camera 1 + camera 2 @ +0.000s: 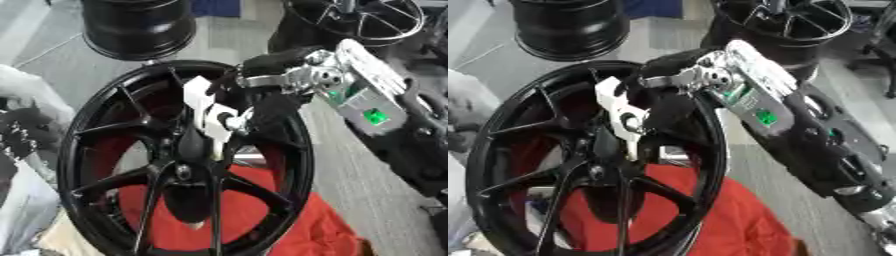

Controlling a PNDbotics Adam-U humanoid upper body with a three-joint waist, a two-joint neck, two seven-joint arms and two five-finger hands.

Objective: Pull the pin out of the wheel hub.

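Note:
A large black spoked wheel point(87, 125) lies on a red cloth point(289, 220), its hub point(184, 172) at the centre of the spokes. My right arm point(754, 105), silver with green lights, comes in from the upper right. My right hand point(208, 107), with a white plate on its back, hangs over the hub and reaches down among the spokes. Dark fingers blend with the black spokes, so their grip is hidden. I cannot make out the pin. A small pale tip point(194, 225) shows low inside the wheel. My left hand shows at the left edge of the left eye view.
Two more black wheels stand behind, one at the upper left point(140, 25) and one at the upper right point(359, 20). Grey floor point(367, 185) runs along the right. Pale and dark clutter point(22, 130) sits at the left edge.

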